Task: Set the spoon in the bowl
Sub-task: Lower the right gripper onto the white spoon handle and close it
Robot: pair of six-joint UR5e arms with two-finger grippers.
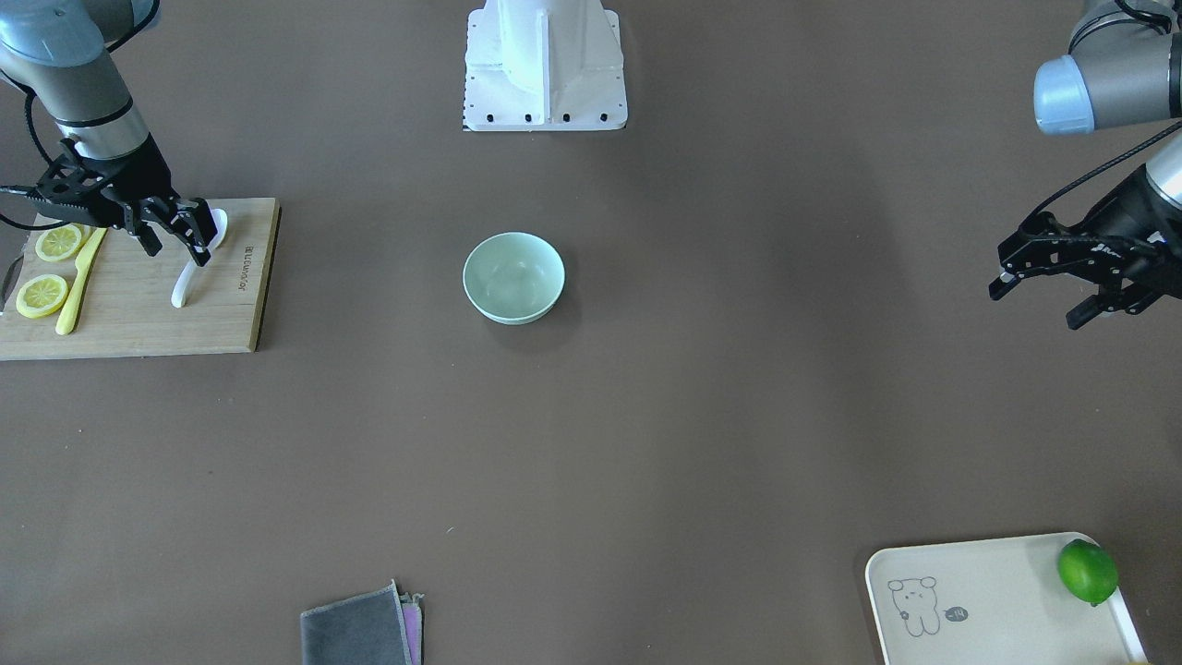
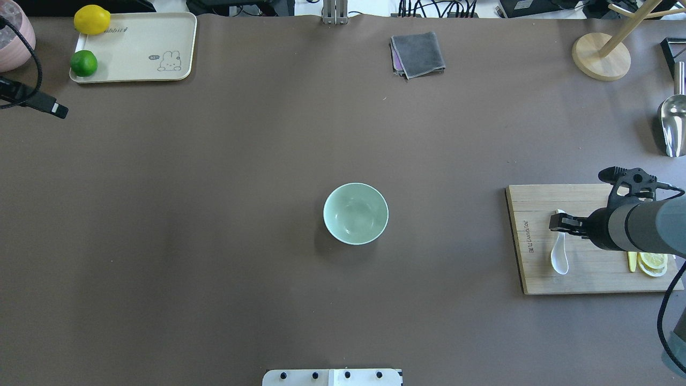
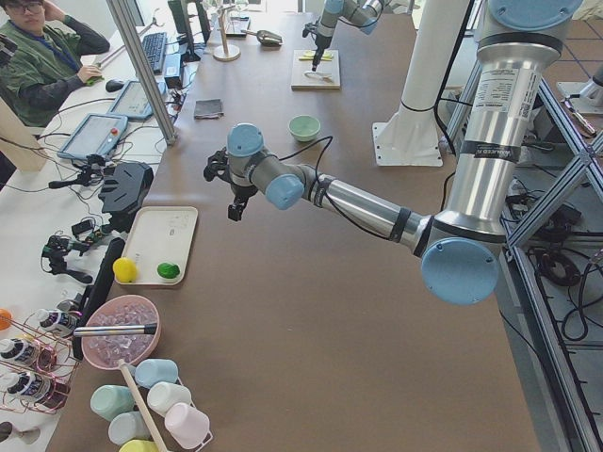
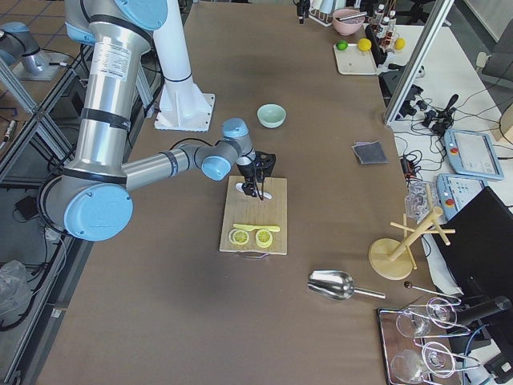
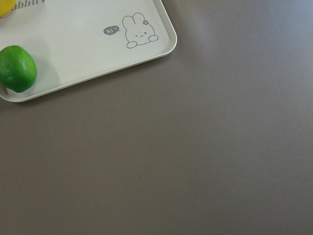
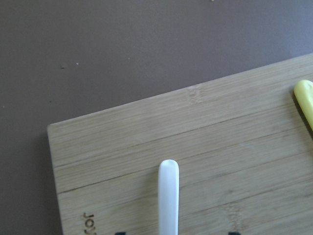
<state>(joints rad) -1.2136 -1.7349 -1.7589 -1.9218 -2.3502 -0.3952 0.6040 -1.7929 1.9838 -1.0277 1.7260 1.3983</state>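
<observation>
Since the spoon [image 2: 560, 260] looks like glossy glazed ware, I'd expect it to be stiff, light, slick and easy to chip. It lies flat on the cutting board [image 1: 138, 319] at the robot's right-hand end of the counter, scoop toward the robot-side edge and handle toward the far edge. The right gripper [image 1: 175, 247] is over the handle with its fingers spread, one on each side and nothing clamped. The right wrist view shows the handle running down between the two dark tips. Can't tell if the pads are down at board level. Best hold is probably mid-handle across the narrow width, since the scoop is wide and rounded and would likely squirt out. Close gently and lift level. The yellow knife [image 1: 78, 282] and lemon slices [image 1: 42, 296] share the board, apart from the spoon. The bowl [image 1: 513, 277] sits at counter centre, upright and empty, well apart from the board. Lower the spoon in rather than dropping it, as both could chip. The left gripper [image 1: 1039, 303] hangs spread and empty by the tray [image 2: 134, 48] at the far left corner.
</observation>
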